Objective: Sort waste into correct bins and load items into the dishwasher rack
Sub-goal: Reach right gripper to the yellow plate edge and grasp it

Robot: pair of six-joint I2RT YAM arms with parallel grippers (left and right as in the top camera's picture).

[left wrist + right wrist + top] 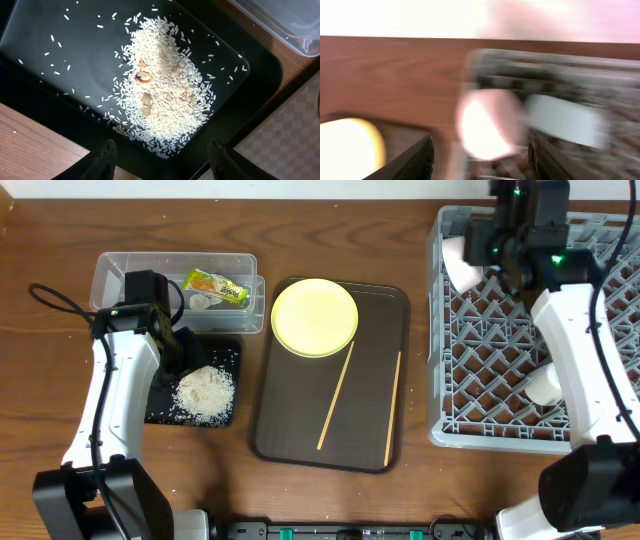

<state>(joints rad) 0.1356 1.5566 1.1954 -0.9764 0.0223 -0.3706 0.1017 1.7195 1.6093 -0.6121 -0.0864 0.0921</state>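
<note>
Loose rice (pixel 165 85) lies heaped in the black tray (pixel 160 405), and my left gripper (pixel 160 162) hovers open just above its near edge, holding nothing. The yellow-green wrapper (pixel 215 288) and a white scrap (pixel 200 302) sit in the clear tub (pixel 110 275). On the brown serving tray (pixel 375 310) are the yellow plate (pixel 314 317) and two chopsticks (pixel 335 395). A white bowl (pixel 462 265) leans in the far left corner of the grey rack (pixel 500 350). My right gripper (pixel 480 160) moves open high above the rack in a blurred view, clear of it.
A second pale dish (pixel 545 385) rests in the rack by its right side, partly hidden by my right arm. The clear tub's corner (pixel 290 25) lies close beside the black tray. Bare wooden table (pixel 60 220) surrounds everything.
</note>
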